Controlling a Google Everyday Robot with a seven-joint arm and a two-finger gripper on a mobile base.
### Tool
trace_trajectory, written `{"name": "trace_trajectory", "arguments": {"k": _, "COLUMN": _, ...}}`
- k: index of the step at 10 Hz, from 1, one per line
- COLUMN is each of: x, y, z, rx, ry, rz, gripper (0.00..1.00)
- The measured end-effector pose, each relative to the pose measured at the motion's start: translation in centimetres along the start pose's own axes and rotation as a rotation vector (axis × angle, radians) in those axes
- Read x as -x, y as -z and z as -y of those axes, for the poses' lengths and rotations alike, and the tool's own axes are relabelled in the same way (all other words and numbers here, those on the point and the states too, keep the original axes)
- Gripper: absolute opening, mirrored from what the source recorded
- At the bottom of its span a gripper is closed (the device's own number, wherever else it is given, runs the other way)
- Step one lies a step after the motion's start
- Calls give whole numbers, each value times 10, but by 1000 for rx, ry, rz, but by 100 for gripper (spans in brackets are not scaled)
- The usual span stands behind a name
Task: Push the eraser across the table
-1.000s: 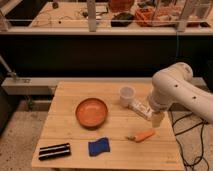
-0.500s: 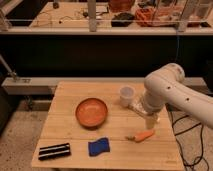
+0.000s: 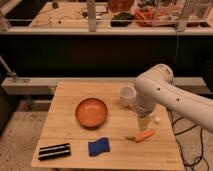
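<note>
The eraser (image 3: 54,151) lies at the table's (image 3: 65,100) near-left corner, with a blue sponge (image 3: 99,146) to its right. Farther right lies a carrot (image 3: 144,135). High above the table the gripper (image 3: 144,122) points down, jaws wide and holding nothing. The arm (image 3: 165,92) reaches in from the right. The bowl's (image 3: 78,111) orange inside is bare. A cup (image 3: 127,96) stands farther back, its contents hidden.
</note>
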Motion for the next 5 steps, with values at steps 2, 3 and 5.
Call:
{"name": "trace_trajectory", "arguments": {"k": 2, "x": 14, "y": -1, "z": 1, "rx": 5, "ry": 31, "rz": 5, "gripper": 80}}
{"name": "trace_trajectory", "arguments": {"k": 3, "x": 22, "y": -2, "z": 2, "rx": 7, "ry": 51, "rz": 9, "gripper": 80}}
{"name": "trace_trajectory", "arguments": {"k": 5, "x": 39, "y": -4, "z": 4, "rx": 12, "ry": 99, "rz": 15, "gripper": 80}}
